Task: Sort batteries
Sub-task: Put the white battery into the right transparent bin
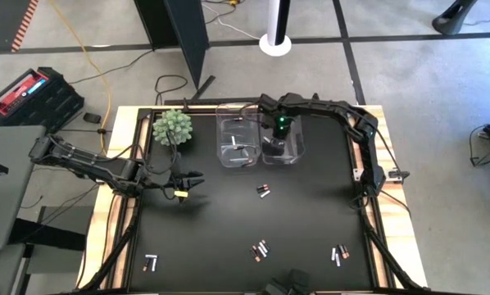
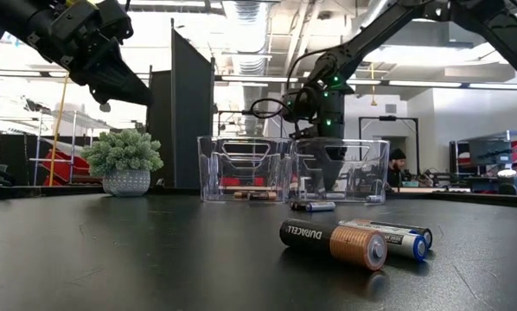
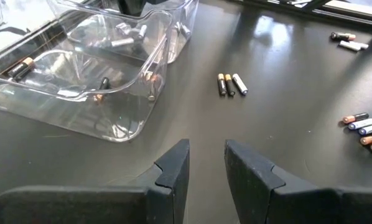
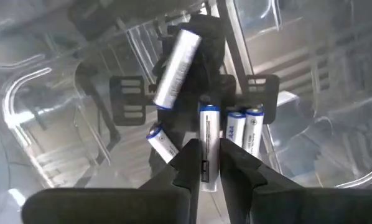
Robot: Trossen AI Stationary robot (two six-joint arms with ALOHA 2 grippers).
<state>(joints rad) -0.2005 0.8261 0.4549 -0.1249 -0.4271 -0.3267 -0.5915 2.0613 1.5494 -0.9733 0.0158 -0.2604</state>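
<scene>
my right gripper [image 4: 209, 163] was down inside the right-hand clear bin [image 1: 284, 152], the one standing beside the left-hand clear bin [image 1: 237, 146] at the far side of the black table [image 1: 229, 221]. a white battery with a blue end [image 4: 206, 140] stood between my right fingers [image 4: 187, 163]; the jaws sat close on either side of it, but i could not tell whether they were clamped on it or had let go. more white cells [image 4: 243, 129] lay on the bin floor just beside it, and one silver cell [image 4: 176, 60] lay tilted farther in.

my left gripper [image 3: 206, 163] hung above the table near the left edge, close to the small potted plant [image 1: 172, 128], its jaws a little apart and holding nothing. the left-hand bin held a few dark, copper-ended cells [image 3: 21, 67].

loose batteries were scattered on the table: a small group [image 1: 264, 191] near the middle, a cluster [image 1: 260, 250] toward the near edge, another [image 1: 338, 255] to the right of it, and a pair [image 1: 151, 262] at the near left corner. in the low view a duracell cell [image 2: 333, 243] lay touching a white and blue one [image 2: 395, 235].
</scene>
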